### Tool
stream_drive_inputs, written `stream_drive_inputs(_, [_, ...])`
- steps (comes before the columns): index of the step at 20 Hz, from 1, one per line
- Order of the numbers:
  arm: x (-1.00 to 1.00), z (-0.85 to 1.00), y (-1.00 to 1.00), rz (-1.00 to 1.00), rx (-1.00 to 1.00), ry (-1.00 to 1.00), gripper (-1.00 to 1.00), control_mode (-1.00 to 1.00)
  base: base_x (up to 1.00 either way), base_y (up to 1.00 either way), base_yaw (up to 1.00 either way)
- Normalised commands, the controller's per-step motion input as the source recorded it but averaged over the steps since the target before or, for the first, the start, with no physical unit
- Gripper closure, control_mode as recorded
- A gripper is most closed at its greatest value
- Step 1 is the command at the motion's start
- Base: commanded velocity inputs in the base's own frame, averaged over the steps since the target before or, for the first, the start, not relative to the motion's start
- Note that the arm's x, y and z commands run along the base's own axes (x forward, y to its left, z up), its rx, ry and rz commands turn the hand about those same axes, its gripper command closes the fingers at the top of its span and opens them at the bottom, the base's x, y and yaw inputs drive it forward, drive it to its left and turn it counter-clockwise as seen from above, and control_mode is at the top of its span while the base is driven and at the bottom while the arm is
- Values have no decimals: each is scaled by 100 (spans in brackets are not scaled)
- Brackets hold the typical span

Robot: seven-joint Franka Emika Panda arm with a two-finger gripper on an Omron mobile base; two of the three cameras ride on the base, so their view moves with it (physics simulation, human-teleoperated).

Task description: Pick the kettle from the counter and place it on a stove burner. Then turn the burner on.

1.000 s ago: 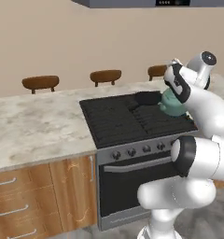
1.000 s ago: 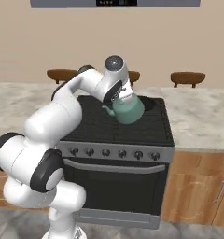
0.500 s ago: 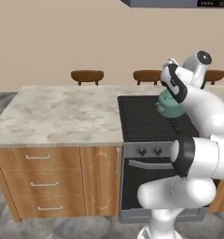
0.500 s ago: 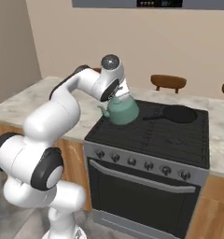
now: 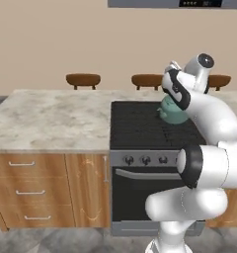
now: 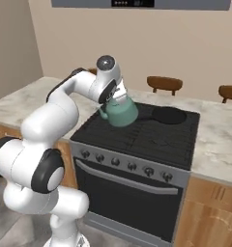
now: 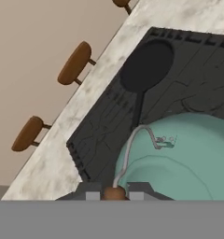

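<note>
Kettle: hanging directly under gripper, over stove burner.
Gripper: clamping tight on kettle handle.
Next: moving and turning the base, kettle held at same height.

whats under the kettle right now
Black stove grate lies below the kettle, whose handle the end effector grips. The kettle's body covers the burner spot directly beneath, so contact cannot be judged.

Beige wall behind — brown stools along far side; grey tiled floor below.
</note>
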Motion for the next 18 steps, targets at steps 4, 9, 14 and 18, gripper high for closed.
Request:
stream_drive_inputs(4, [0, 0, 0, 0, 0, 0, 100, 100, 14, -89, 12])
stream_drive_inputs(9, [0, 0, 0, 0, 0, 0, 100, 100, 39, -55, 19])
stream_drive_inputs(14, [0, 0, 0, 0, 0, 0, 100, 100, 21, -4, 10])
stream_drive_inputs(18, [0, 0, 0, 0, 0, 0, 100, 100, 41, -5, 4])
